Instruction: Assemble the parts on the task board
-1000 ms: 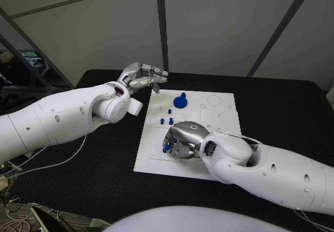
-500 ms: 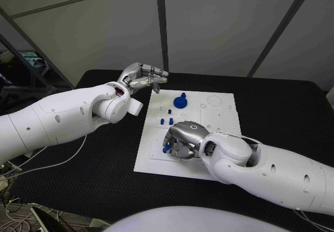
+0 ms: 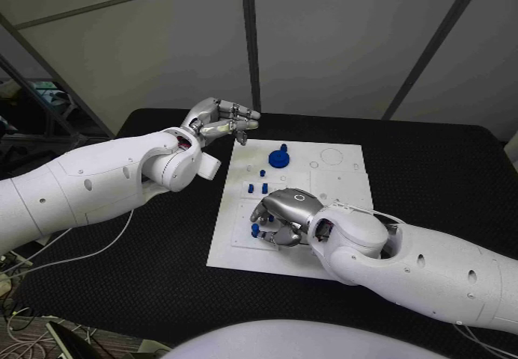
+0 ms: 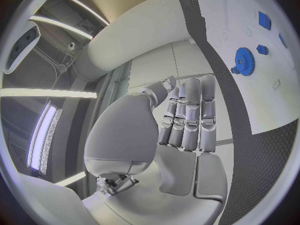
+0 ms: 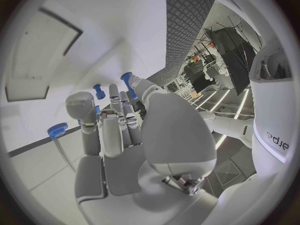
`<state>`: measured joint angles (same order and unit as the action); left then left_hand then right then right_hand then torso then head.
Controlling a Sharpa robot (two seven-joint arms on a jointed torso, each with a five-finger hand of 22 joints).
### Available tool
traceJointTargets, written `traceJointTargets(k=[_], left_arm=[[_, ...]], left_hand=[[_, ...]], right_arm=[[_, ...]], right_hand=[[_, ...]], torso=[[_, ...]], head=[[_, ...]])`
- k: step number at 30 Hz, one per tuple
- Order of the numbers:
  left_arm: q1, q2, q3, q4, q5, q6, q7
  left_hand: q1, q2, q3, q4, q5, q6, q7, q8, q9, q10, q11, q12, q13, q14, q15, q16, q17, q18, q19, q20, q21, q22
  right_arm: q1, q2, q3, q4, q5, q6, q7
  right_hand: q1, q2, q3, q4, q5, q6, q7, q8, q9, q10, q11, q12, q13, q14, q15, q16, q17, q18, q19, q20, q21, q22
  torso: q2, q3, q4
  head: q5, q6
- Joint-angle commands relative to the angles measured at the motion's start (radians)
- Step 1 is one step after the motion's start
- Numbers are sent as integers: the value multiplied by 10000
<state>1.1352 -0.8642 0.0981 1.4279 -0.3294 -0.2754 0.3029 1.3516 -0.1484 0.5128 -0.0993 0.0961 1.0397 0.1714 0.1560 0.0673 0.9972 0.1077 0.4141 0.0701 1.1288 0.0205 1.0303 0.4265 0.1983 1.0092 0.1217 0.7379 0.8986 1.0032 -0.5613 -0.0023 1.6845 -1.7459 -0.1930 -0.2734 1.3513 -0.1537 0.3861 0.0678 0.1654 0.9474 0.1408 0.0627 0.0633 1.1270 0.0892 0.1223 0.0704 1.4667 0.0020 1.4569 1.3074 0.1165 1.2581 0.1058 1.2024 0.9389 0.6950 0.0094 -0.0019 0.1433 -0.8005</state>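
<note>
The white task board (image 3: pixel 343 185) lies mid-table. My right hand (image 3: pixel 283 217) hovers over its near left part with fingers curled in; a sliver of a small blue part (image 5: pixel 97 109) shows between thumb and finger. Another blue piece (image 3: pixel 256 230) lies right beside those fingers on the board, also seen as a round blue cap (image 5: pixel 57 130). A blue gear (image 3: pixel 278 157) stands at the far side, and short blue pegs (image 3: pixel 259 186) stand between it and my right hand. My left hand (image 3: pixel 224 120) hovers past the board's far left corner, holding nothing, its fingers (image 4: pixel 189 117) stretched side by side.
Black table surface (image 3: pixel 442 172) surrounds the board. The board's right half carries round recesses (image 3: pixel 332 155) and a square outline. In the left wrist view the gear (image 4: pixel 243 60) and a blue block (image 4: pixel 264 20) sit well away from that hand.
My right hand has barely moved over the board, and the blue piece is still beside its fingers. The left arm has not moved.
</note>
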Motion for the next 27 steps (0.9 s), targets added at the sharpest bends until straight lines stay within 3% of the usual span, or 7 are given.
traceJointTargets(k=[1,9,12,17,20,23,27], left_arm=[[16,2,8,7,15,89,-11],[15,9,8,-20,15,97,-10],[15,5,8,-34,15,100,-8],[14,-13,7,-45,15,107,-3],[14,-22,5,-48,15,114,-7],[13,-33,2,-50,15,125,-17],[13,-51,-5,-59,15,132,-23]], left_hand=[[14,59,-15,-66,-34,-58,5,-40,-5,-56,4,39,8,-17,64,-51,-14,-152,15,48,-40,11],[14,59,-15,-66,-34,-58,5,-40,-5,-56,4,39,8,-17,64,-51,-14,-152,15,48,-40,11],[14,61,-15,-67,-33,-61,5,-40,-5,-61,5,43,8,-17,65,-52,-16,-152,15,48,-40,12],[14,64,-15,-69,-32,-66,6,-40,-5,-70,6,49,7,-18,66,-52,-20,-153,14,49,-40,13],[14,64,-15,-69,-32,-66,6,-40,-5,-70,6,49,7,-18,66,-52,-20,-153,14,49,-40,13],[14,64,-15,-69,-32,-66,6,-40,-5,-70,6,49,7,-18,66,-52,-20,-153,14,49,-40,13],[15,64,-15,-70,-32,-66,6,-39,-5,-71,6,51,7,-18,66,-52,-21,-153,14,49,-40,14]], right_arm=[[10,-13,1,58,-116,-450,50],[6,-204,3,355,-123,-1427,365],[6,-432,5,542,22,-2098,753],[15,-1085,16,977,764,-2910,1599],[78,-1621,56,1270,1681,-2999,1913],[152,-2294,225,1637,3101,-2875,1912],[228,-3431,415,2193,4680,-2459,1470]], right_hand=[[29,-111,-99,-13,-29,-83,-19,-18,11,-78,-15,54,1,627,44,4,624,63,-18,47,-55,-6],[98,-178,-278,-52,-35,-307,-174,-2,23,-326,25,82,-9,612,69,-28,560,64,-23,57,-77,-39],[157,-161,-322,-75,51,-200,-150,46,52,-384,33,130,-4,609,76,-35,546,72,-37,65,-101,-78],[276,-65,-316,-92,169,300,67,205,123,-138,-21,409,33,583,36,-96,436,109,-126,46,-211,-256],[253,-7,-296,-25,190,634,144,313,162,156,-20,579,52,559,36,-159,332,130,-198,37,-292,-379],[144,30,-311,93,230,779,227,339,165,369,-11,670,68,530,43,-240,196,151,-260,40,-368,-496],[-168,-48,-547,322,277,1153,55,480,205,1311,-238,1164,332,559,-101,-191,281,147,-185,-35,-315,-406]], torso=[[-1,10,-5],[-8,12,-16],[-16,8,-26],[-39,6,-55],[-73,-9,-77],[-87,-12,-95],[-104,-23,-147]], head=[[-5,5],[-62,49],[-96,77],[-160,135],[-244,158],[-421,214],[-617,259]])
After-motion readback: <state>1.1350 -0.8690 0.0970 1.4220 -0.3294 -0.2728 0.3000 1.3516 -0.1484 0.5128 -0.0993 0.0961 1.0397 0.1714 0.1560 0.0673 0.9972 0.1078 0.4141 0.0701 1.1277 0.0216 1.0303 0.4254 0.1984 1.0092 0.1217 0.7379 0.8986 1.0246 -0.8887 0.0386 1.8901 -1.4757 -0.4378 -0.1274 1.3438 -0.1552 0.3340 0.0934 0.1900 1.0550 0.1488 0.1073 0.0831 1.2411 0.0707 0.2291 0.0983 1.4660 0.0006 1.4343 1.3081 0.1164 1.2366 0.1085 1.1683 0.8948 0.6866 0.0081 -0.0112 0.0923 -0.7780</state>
